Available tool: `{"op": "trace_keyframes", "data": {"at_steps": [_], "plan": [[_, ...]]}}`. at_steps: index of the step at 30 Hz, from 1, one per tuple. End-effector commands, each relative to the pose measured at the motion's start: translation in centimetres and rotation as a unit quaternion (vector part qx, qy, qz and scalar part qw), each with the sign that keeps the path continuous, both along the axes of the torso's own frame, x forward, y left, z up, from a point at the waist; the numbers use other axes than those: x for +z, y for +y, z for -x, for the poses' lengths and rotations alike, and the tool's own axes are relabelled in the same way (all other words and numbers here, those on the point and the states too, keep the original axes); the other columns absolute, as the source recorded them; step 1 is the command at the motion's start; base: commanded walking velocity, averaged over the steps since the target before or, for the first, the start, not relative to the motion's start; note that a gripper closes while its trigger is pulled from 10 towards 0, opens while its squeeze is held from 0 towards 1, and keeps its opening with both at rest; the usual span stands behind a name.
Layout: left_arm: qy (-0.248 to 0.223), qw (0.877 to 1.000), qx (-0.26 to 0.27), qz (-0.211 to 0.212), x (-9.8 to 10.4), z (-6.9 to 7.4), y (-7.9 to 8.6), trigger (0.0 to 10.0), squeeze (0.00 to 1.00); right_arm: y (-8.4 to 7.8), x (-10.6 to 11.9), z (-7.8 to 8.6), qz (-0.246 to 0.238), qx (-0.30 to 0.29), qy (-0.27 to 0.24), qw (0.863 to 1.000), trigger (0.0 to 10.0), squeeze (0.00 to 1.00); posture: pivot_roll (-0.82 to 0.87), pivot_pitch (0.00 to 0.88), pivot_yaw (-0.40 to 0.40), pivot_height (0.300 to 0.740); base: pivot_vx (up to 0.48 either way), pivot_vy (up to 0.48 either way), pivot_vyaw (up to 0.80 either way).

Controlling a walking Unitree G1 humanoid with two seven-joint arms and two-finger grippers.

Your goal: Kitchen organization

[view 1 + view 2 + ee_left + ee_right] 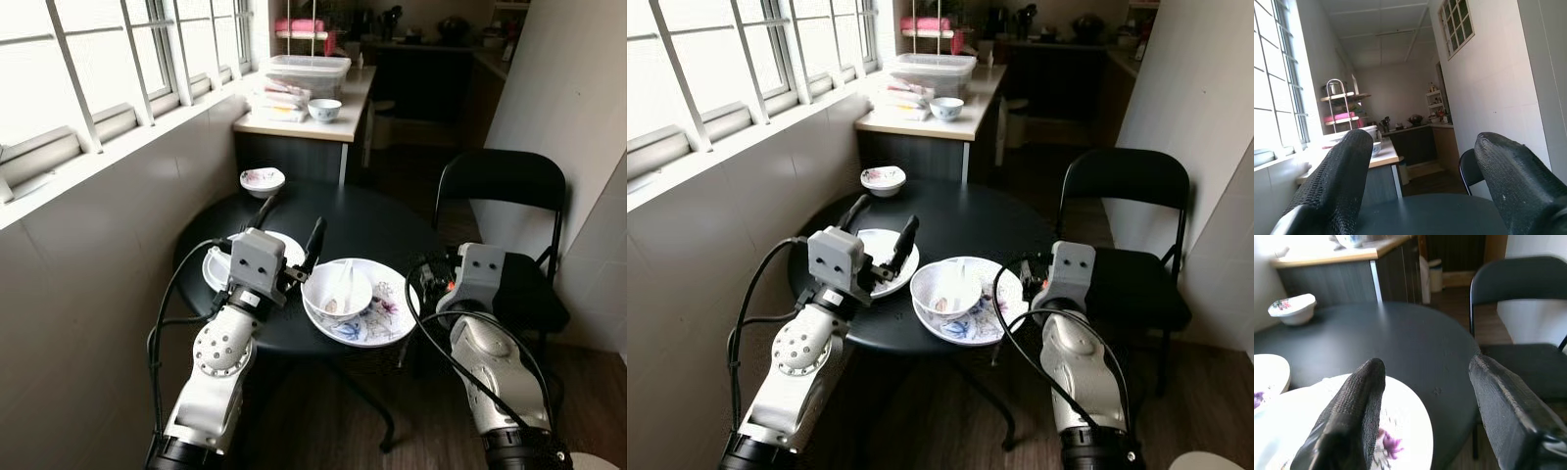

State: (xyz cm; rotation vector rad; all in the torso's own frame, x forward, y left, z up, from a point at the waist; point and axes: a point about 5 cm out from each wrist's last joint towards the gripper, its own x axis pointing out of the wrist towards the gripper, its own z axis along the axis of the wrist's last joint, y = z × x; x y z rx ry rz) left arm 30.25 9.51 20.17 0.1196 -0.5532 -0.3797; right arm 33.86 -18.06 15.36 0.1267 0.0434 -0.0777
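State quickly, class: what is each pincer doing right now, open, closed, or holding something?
Left pincer: open, holding nothing, above the small plate.
Right pincer: open, holding nothing, at the edge of the flowered plate.

Dishes on the round black table, placed by the two grippers

A white bowl sits upright on a large floral plate, a white spoon resting inside it; the pair lies between the left gripper and the right gripper, just beside each, with the plate's near rim under the right gripper's spread fingers. A smaller white plate lies flat beneath the left gripper's parted fingers. A small floral-rimmed bowl stands upright well beyond the left gripper, at the table's far edge.
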Motion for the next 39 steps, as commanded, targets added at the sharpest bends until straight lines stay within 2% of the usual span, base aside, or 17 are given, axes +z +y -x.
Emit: {"op": "trace_keyframes", "data": {"at_steps": [1,4,6,9,12,14,15,17,25,35,39], "plan": [[0.001,1.0,0.0,-0.004,0.0,0.0,-0.1,10.0,0.0,-0.2,-0.1,-0.6,-0.008,0.015,0.02,1.0,10.0,0.0,0.0,0.0,-0.028,0.74,0.0,0.0,0.0],[0.001,1.0,0.0,-0.004,0.0,0.0,0.0,10.0,0.0,0.1,0.3,-1.0,0.002,0.028,0.015,0.999,10.0,0.0,0.0,0.0,-0.028,0.74,0.0,0.0,0.0],[0.002,1.0,0.0,-0.004,0.0,0.0,0.0,10.0,0.0,0.9,1.1,-0.9,0.014,0.041,-0.008,0.999,10.0,0.0,0.0,0.0,-0.029,0.74,0.0,0.0,0.0],[0.003,1.0,0.001,0.0,-0.1,0.0,0.1,10.0,0.0,2.8,2.4,-0.2,0.066,0.069,-0.066,0.993,10.0,0.0,0.01,0.0,-0.029,0.74,0.0,0.0,0.0],[0.002,1.0,0.003,0.002,0.0,0.0,0.1,10.0,0.0,3.3,2.6,0.1,0.072,0.074,-0.079,0.992,10.0,0.0,0.01,0.0,-0.028,0.74,0.0,0.0,0.0],[0.0,1.0,0.004,0.007,0.1,0.0,0.2,10.0,0.0,3.8,3.2,0.5,0.099,0.078,-0.107,0.986,10.0,0.0,0.0,0.0,-0.027,0.74,0.0,0.0,0.0],[0.001,1.0,0.007,0.007,0.1,-0.1,0.3,10.0,0.0,4.0,4.1,0.9,0.137,0.07,-0.147,0.977,10.0,0.0,0.0,0.0,-0.023,0.74,0.311,0.0,0.0],[0.001,1.0,0.01,0.009,0.1,-0.2,0.4,10.0,0.0,3.7,4.7,1.2,0.156,0.05,-0.171,0.971,10.0,0.0,0.0,0.0,-0.021,0.74,0.336,0.0,0.0],[0.0,1.0,0.005,0.014,0.2,-0.2,0.2,10.0,0.0,2.3,5.5,1.6,0.166,0.0,-0.195,0.967,10.0,0.0,-0.01,0.0,-0.021,0.74,0.339,0.0,0.0],[0.002,1.0,0.002,0.013,0.1,-0.1,0.1,10.0,0.0,2.5,5.4,1.6,0.173,-0.002,-0.202,0.964,10.0,0.0,-0.01,0.0,-0.025,0.74,0.331,0.0,0.0],[0.006,1.0,0.005,0.016,0.0,-0.1,0.1,10.0,0.0,2.7,5.3,1.7,0.172,0.002,-0.202,0.964,10.0,0.0,0.0,0.0,-0.026,0.74,0.0,0.0,0.0]]}}
